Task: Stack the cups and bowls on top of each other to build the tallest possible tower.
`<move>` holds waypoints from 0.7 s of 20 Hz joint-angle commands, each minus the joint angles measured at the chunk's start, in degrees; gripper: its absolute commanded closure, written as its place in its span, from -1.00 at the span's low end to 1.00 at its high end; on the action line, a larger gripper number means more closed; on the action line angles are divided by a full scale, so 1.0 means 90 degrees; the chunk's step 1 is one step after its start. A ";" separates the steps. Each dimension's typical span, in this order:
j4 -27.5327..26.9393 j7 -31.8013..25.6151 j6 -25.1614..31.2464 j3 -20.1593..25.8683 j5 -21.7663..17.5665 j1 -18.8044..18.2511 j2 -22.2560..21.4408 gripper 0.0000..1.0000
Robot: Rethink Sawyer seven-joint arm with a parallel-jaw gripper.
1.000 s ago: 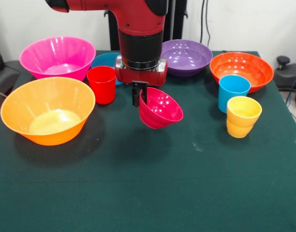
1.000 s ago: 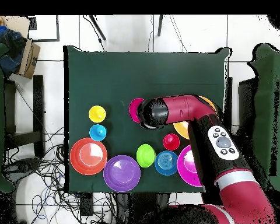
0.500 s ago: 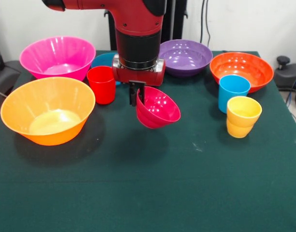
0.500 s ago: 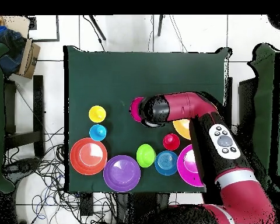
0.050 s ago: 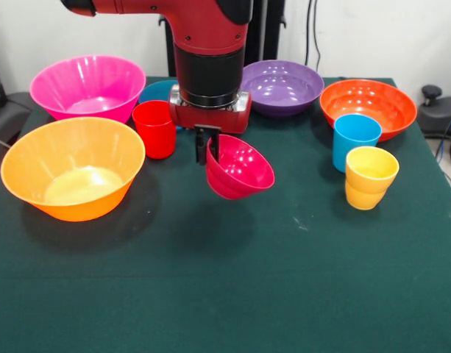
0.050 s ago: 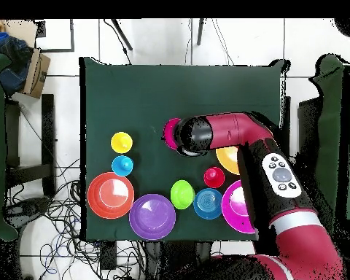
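My gripper (image 5: 207, 149) is shut on the rim of the small crimson-pink bowl (image 5: 240, 169), which hangs tilted above the table; from overhead only the bowl's edge (image 6: 169, 132) shows beside the wrist. The red cup (image 5: 155, 129) stands just left of it. To the right are the sky-blue cup (image 5: 355, 140) and the yellow cup (image 5: 370, 177). The large pink bowl (image 5: 87, 87) and yellow-orange bowl (image 5: 72, 168) sit at the left, the purple bowl (image 5: 284, 87) and orange bowl (image 5: 368, 107) at the back right. The small green bowl (image 6: 181, 195) and blue bowl (image 6: 207, 204) sit near the robot's base.
The green table cloth (image 5: 232, 287) spreads wide in front of the held bowl. The arm (image 6: 236, 135) covers part of the yellow-orange bowl from overhead. A box (image 6: 36, 73) and cables (image 6: 47, 219) lie on the floor beside the table.
The gripper and the crimson-pink bowl have drifted slightly left in the front view and a little away from the robot's base. Everything else has stayed put.
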 commanded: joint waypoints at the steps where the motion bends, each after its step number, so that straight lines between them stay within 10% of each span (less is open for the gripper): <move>1: -0.0259 -0.1398 0.0453 0.0246 -0.0313 -0.0026 0.0354 1.00; 14: -0.0051 -0.1175 0.0301 0.0165 -0.0338 -0.0011 0.0205 1.00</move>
